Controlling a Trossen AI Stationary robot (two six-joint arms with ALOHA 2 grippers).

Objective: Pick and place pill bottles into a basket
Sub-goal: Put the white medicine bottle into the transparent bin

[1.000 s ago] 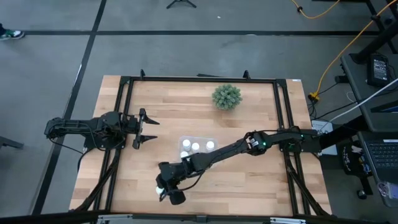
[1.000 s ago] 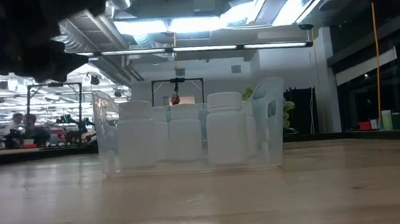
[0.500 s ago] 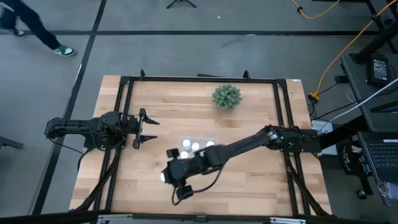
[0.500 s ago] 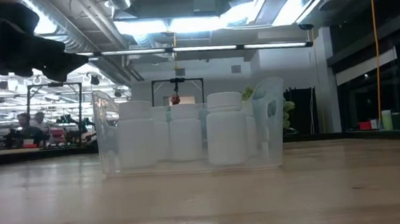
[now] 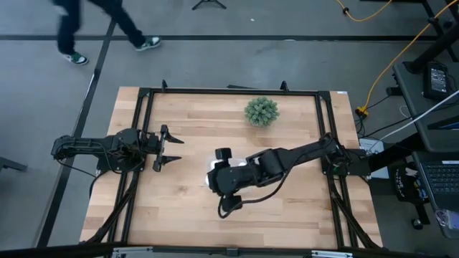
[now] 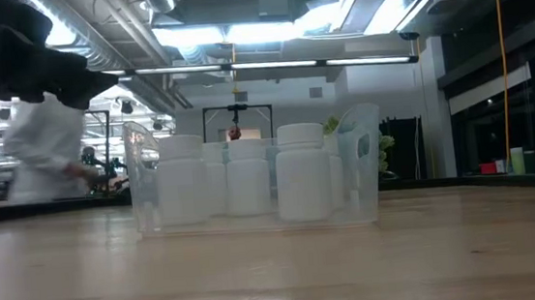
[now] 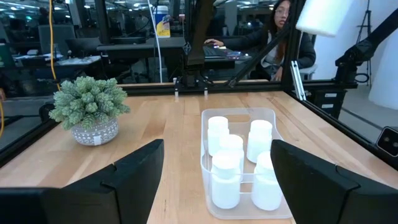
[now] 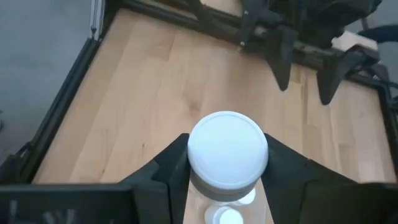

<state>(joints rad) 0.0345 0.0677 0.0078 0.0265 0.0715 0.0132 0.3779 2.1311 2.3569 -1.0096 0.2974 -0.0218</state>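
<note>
Over the middle of the worktop, above the left end of the basket (image 5: pixel 228 169), the right gripper (image 8: pixel 227 163) hung with its fingers clamped on a pill bottle (image 8: pixel 227 157), whose round white cap filled the space between them in the right wrist view. In the left wrist view the same bottle showed high in the air above the basket (image 7: pixel 245 163), which sat near the worktop's centre, on the near side of the green plant (image 5: pixel 261 111) by the far edge. Five pill bottles (image 7: pixel 225 180) stood upright inside it, packed close together. The step in hand appeared to be the carry to the basket, nearly done; the next move would call for lowering the bottle into whatever free space remained among the caps and then parting the fingers, with care not to knock over those already standing. The left gripper (image 5: pixel 166 148) waited near the worktop's left edge, its fingers spread apart and holding nothing. A second earlier the right arm had reached to the near edge of the worktop, left of centre, with its gripper low over a bottle there; half a second later it was part way back, and by this moment it had swung in over the basket. A person had also walked into sight on the floor beyond the far-left corner.
</note>
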